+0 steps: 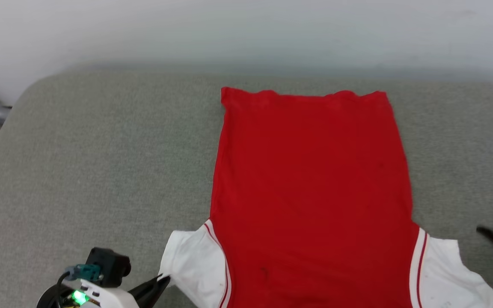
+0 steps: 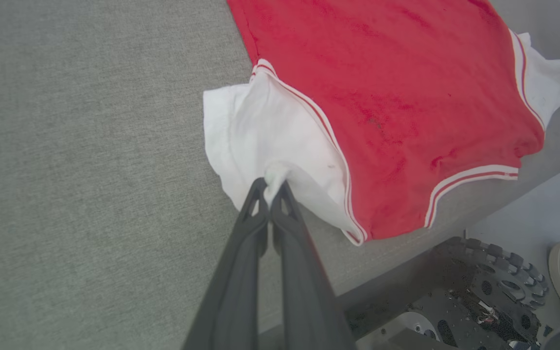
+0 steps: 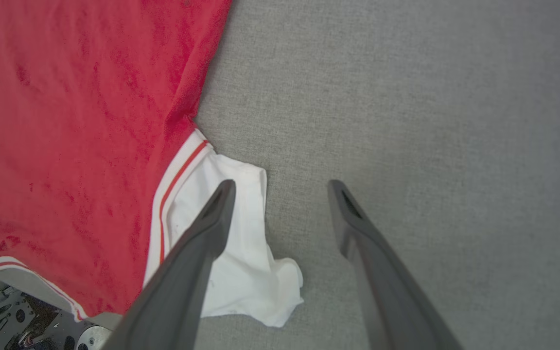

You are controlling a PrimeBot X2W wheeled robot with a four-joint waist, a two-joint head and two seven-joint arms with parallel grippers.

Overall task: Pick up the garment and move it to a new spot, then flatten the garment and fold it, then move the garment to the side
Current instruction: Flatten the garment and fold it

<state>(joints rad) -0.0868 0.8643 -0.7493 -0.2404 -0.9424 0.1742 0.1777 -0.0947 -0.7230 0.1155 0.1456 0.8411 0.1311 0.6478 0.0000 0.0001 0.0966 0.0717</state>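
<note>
Garment (image 1: pixel 310 192) flat on grey cushion (image 1: pixel 101 149), left end effector (image 2: pixel 271 184) pinching its white sleeve (image 2: pixel 251 131), right end effector (image 3: pixel 282 187) spread wide, empty

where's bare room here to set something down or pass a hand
Widest: grey cushion left of the garment, out to its rounded corner. Narrower strips: between hem and wall, and right of it. Crowded: near edge, where the left gripper pinches one sleeve and the open right gripper hangs by the other.

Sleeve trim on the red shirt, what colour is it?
The sleeve trim is white with thin red stripes, clearest in the left wrist view.
</note>
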